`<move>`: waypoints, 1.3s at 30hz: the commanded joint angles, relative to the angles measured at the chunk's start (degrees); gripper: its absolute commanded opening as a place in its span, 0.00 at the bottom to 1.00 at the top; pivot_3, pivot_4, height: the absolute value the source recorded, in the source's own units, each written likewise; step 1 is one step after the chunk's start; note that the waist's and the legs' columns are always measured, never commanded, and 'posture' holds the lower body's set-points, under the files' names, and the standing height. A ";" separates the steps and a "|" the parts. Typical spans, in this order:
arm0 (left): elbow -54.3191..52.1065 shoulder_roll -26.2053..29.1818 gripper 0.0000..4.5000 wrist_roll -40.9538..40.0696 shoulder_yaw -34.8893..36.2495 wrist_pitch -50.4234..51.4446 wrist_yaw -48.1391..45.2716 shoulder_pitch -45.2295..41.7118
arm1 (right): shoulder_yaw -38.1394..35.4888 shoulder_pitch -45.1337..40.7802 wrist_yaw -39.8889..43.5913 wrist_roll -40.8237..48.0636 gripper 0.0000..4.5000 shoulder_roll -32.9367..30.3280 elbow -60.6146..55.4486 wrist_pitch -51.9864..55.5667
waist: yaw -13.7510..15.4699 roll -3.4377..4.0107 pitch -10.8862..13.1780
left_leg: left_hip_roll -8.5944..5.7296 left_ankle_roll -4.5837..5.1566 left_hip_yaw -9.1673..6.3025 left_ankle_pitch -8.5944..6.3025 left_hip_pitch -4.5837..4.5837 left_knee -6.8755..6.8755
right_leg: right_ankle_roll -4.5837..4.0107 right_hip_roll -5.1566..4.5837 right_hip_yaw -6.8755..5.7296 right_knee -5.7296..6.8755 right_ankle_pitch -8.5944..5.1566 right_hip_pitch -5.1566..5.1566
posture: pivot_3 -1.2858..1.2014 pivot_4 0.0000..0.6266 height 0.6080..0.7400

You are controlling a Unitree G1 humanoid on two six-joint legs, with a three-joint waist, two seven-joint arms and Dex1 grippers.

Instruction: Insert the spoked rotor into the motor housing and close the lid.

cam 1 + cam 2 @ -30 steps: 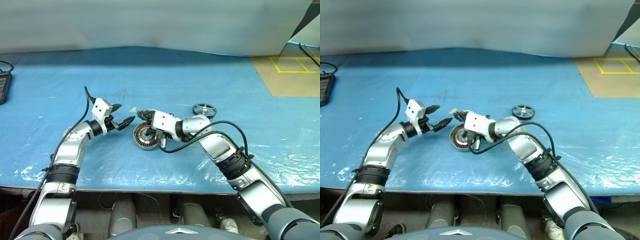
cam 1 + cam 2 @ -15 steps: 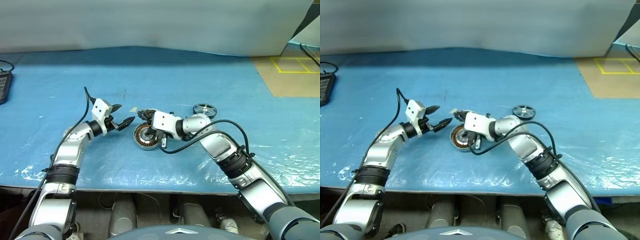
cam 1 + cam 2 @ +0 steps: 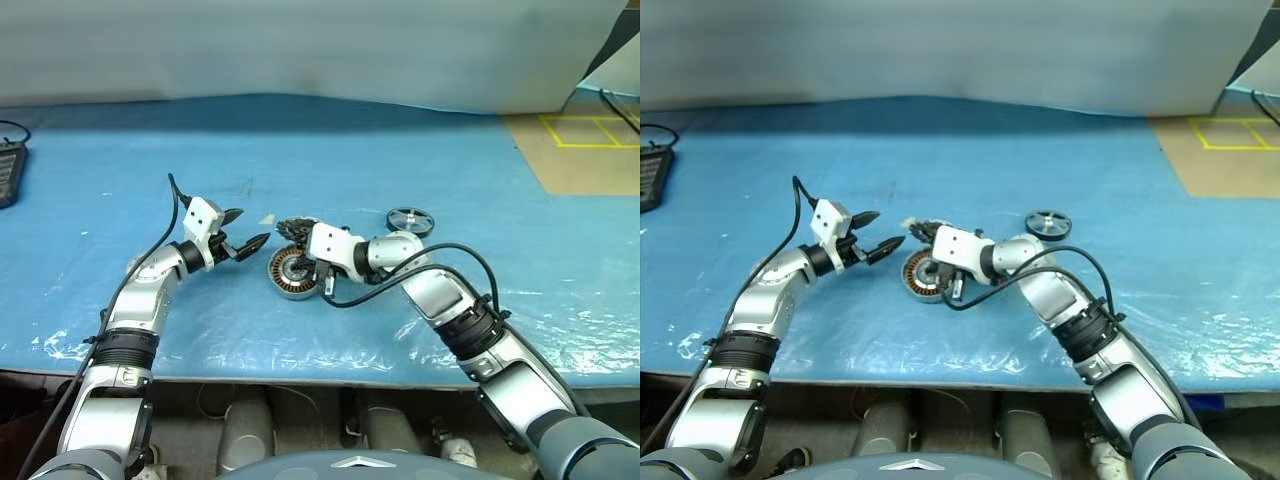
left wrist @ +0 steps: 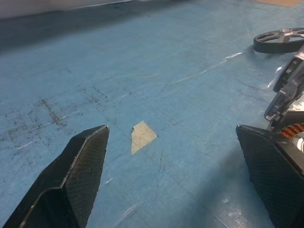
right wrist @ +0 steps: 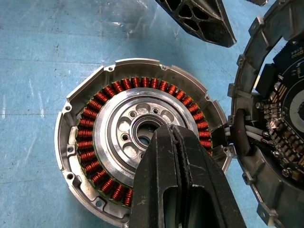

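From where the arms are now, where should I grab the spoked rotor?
Grip the spoked rotor across its rim, coming straight down from above. It lies flat on the blue table cover, apart from the motor housing, so the thin spokes offer little hold. Probably the right gripper, nearest it.

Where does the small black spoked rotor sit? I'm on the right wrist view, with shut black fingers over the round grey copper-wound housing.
Observer: The small black spoked rotor lies flat on the blue table cover, beyond the right arm and apart from the round grey copper-wound motor housing.
Operator: What is the left gripper doing?
Observer: The left gripper is open and empty, just to the left of the housing.
Operator: Anything between its fingers?
Observer: A small pale scrap on the cover, nothing else.
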 commanded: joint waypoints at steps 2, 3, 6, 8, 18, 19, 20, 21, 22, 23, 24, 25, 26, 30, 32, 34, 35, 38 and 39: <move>-1.30 0.73 1.00 -0.05 0.41 -0.65 -0.42 -0.93 | -3.64 0.75 -0.20 3.00 0.00 0.35 -2.52 3.72 | -0.02 0.00 0.00 | 0.00 0.00 0.00 0.00 -0.02 0.01 | 0.00 0.00 0.00 0.00 0.00 -0.01 | 0.52 0.24 1.00; -1.19 0.73 1.00 -0.04 0.42 -0.69 -0.47 -1.00 | -5.31 0.52 -0.26 4.80 0.00 0.86 -4.08 5.36 | -0.03 0.00 0.00 | 0.00 0.00 -0.01 0.00 -0.03 0.01 | 0.00 0.00 0.00 0.00 0.00 -0.02 | 0.52 0.24 1.00; -0.86 0.66 1.00 -0.03 0.46 -0.82 -0.55 -1.14 | -8.93 0.66 0.24 8.99 0.00 0.86 -8.68 10.09 | -0.06 0.00 0.00 | 0.01 0.00 -0.02 0.00 -0.15 0.00 | -0.01 0.01 -0.01 0.00 0.01 -0.13 | 0.52 0.24 1.00; -0.46 0.60 1.00 0.00 0.48 -0.97 -0.63 -1.33 | -12.74 1.74 1.16 12.89 0.00 -0.66 -13.35 14.86 | -0.02 0.00 0.00 | 0.01 -0.01 -0.02 0.01 -0.19 -0.02 | -0.01 0.02 -0.01 -0.02 0.01 -0.17 | 0.52 0.24 1.00; 2.24 0.00 1.00 0.30 0.31 -2.58 -1.05 -2.42 | -25.60 10.50 0.47 17.57 0.00 -16.52 -18.56 20.28 | 0.14 0.00 0.00 | -0.02 0.00 -0.01 0.00 -0.15 -0.03 | 0.22 0.02 0.00 -0.05 -0.12 -0.13 | 0.52 0.24 1.00; 2.61 -0.13 1.00 0.41 0.15 -2.87 -1.16 -2.57 | -26.21 9.53 -0.61 16.10 0.00 -18.41 -15.52 18.94 | 0.01 0.00 0.00 | -0.02 -0.01 -0.01 0.00 -0.14 -0.02 | 0.38 0.02 0.01 -0.05 -0.22 -0.13 | 0.52 0.24 1.00; 2.93 -0.29 1.00 0.52 0.01 -3.11 -1.20 -2.71 | -26.66 8.32 -1.72 14.74 0.00 -19.95 -12.44 17.54 | 0.00 0.00 0.00 | -0.03 -0.01 -0.01 0.01 -0.12 -0.01 | 0.41 0.02 0.01 -0.04 -0.23 -0.13 | 0.52 0.24 1.00; 3.32 -0.44 1.00 0.65 -0.15 -3.36 -1.31 -2.94 | -26.89 6.80 -2.80 13.48 0.00 -21.31 -8.93 16.01 | -0.06 0.00 0.01 | -0.04 -0.01 -0.01 0.01 -0.11 0.00 | 0.42 0.02 0.01 -0.04 -0.23 -0.13 | 0.52 0.24 1.00; 3.66 -0.60 1.00 0.72 -0.25 -3.53 -1.35 -3.19 | -26.62 5.54 -3.49 12.29 0.04 -22.45 -5.84 13.89 | -0.07 0.00 0.00 | -0.06 -0.01 0.01 0.01 -0.09 0.03 | 0.42 0.02 0.01 -0.03 -0.23 -0.12 | 0.52 0.24 1.00; 3.97 -0.75 1.00 0.77 -0.31 -3.64 -1.36 -3.46 | -26.28 4.36 -3.99 11.48 0.09 -23.19 -3.03 12.17 | -0.04 0.00 0.00 | -0.09 -0.01 0.01 0.01 -0.09 0.04 | 0.43 0.01 0.03 -0.03 -0.23 -0.12 | 0.52 0.24 1.00; 4.21 -0.87 1.00 0.84 -0.38 -3.74 -1.37 -3.72 | -26.06 3.07 -4.77 10.78 0.14 -23.28 -0.10 10.23 | -0.05 0.00 0.00 | -0.10 -0.01 0.02 0.01 -0.11 0.04 | 0.43 0.02 0.03 -0.02 -0.23 -0.12 | 0.52 0.24 1.00; 4.44 -0.97 1.00 0.91 -0.41 -3.85 -1.39 -3.95 | -25.73 1.60 -6.51 9.55 0.21 -22.96 2.97 8.37 | -0.13 0.00 0.00 | -0.08 -0.01 0.02 0.01 -0.12 0.04 | 0.38 0.03 0.02 -0.02 -0.20 -0.12 | 0.52 0.24 1.00; 4.59 -1.03 1.00 0.95 -0.40 -3.95 -1.43 -4.07 | -25.62 0.36 -8.29 8.52 0.28 -22.42 5.55 6.68 | -0.14 0.00 0.00 | -0.08 -0.01 0.02 0.01 -0.12 0.04 | 0.19 0.05 0.02 -0.02 -0.09 -0.13 | 0.52 0.24 1.00; 4.43 -0.98 1.00 1.04 -0.27 -4.14 -1.37 -3.86 | -25.44 -2.86 -8.28 8.00 0.50 -21.16 12.97 3.04 | -0.04 0.00 0.00 | -0.09 -0.01 0.02 0.01 -0.23 -0.01 | 0.01 0.08 0.00 -0.02 -0.02 -0.20 | 0.52 0.24 1.00; 4.04 -0.83 1.00 0.98 -0.14 -4.05 -1.22 -3.52 | -25.33 -3.08 -6.29 8.84 0.50 -21.07 13.10 2.96 | 0.02 0.00 0.00 | -0.07 0.01 0.03 0.01 -0.28 -0.02 | 0.01 0.07 0.01 -0.03 -0.03 -0.21 | 0.52 0.24 1.00; 3.52 -0.46 1.00 0.90 0.11 -3.89 -1.12 -2.78 | -25.53 -2.63 -4.42 10.52 0.50 -20.51 11.28 4.80 | 0.04 0.01 0.01 | -0.07 0.03 0.02 0.00 -0.33 -0.01 | 0.01 0.05 0.00 -0.04 -0.03 -0.23 | 0.52 0.24 1.00; 3.28 -0.32 1.00 0.87 0.17 -3.85 -1.12 -2.46 | -25.33 -2.10 -3.61 10.78 0.50 -20.50 10.54 5.15 | 0.02 0.01 0.01 | -0.05 0.08 0.02 -0.02 -0.32 0.00 | 0.01 0.06 0.00 -0.02 -0.03 -0.22 | 0.52 0.24 1.00; 2.85 -0.24 1.00 0.78 0.23 -3.69 -1.01 -2.10 | -25.00 -0.72 -3.18 10.43 0.50 -20.37 10.01 5.40 | 0.05 0.01 0.01 | -0.02 0.20 0.02 -0.10 -0.26 0.03 | 0.01 0.07 -0.01 0.02 -0.02 -0.21 | 0.52 0.24 1.00; 2.75 -0.23 1.00 0.77 0.24 -3.64 -0.97 -2.04 | -24.98 -0.34 -2.93 10.41 0.50 -20.41 9.62 5.64 | 0.08 0.00 0.01 | -0.02 0.20 0.02 -0.10 -0.26 0.05 | 0.01 0.06 -0.01 0.03 -0.02 -0.21 | 0.52 0.24 1.00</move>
